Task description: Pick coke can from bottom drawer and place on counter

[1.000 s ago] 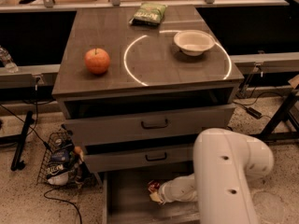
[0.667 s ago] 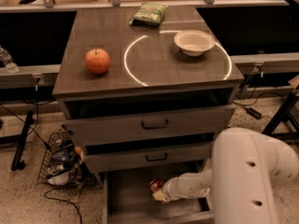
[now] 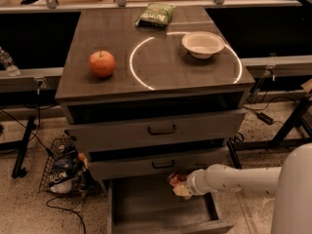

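I see dim, warm light from above on the counter (image 3: pixel 161 67), where the white circle (image 3: pixel 134 67) glows brightest and the bowl (image 3: pixel 203 44) gleams pale. Below the counter everything falls into shadow; the gripper (image 3: pixel 179 185) sits in that gloom over the bottom drawer (image 3: pixel 146 204).

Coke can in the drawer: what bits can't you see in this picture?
- Coke can: camera view, mostly covered by the hand at the back of the bottom drawer; lettering unreadable.
- Robot arm: cut off by the right edge.
- Green bag on the counter: label too small to read.
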`<action>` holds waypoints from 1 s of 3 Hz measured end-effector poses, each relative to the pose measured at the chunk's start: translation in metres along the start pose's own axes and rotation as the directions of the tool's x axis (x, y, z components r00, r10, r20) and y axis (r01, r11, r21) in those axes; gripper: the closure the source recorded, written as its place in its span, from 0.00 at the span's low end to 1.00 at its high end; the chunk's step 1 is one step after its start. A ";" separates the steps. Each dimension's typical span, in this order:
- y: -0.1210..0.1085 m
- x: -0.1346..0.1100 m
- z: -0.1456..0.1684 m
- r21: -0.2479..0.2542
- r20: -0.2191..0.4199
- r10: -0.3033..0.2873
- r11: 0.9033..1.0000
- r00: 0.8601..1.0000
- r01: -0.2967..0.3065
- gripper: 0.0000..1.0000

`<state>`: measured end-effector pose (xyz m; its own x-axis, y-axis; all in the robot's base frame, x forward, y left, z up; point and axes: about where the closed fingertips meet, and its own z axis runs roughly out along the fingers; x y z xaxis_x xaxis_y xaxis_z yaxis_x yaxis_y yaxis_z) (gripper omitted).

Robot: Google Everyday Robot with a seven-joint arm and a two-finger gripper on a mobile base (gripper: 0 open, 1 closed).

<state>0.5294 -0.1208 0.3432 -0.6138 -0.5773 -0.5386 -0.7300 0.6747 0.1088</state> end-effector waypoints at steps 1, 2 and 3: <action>0.000 0.000 0.000 0.000 0.000 0.000 1.000 1.000 0.000 1.00; 0.000 0.002 -0.016 0.007 -0.007 -0.036 0.999 0.999 0.036 1.00; -0.005 0.012 -0.047 0.041 -0.033 -0.083 0.996 0.996 0.084 1.00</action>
<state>0.5116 -0.1530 0.3751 -0.5608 -0.6462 -0.5177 -0.7663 0.6418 0.0290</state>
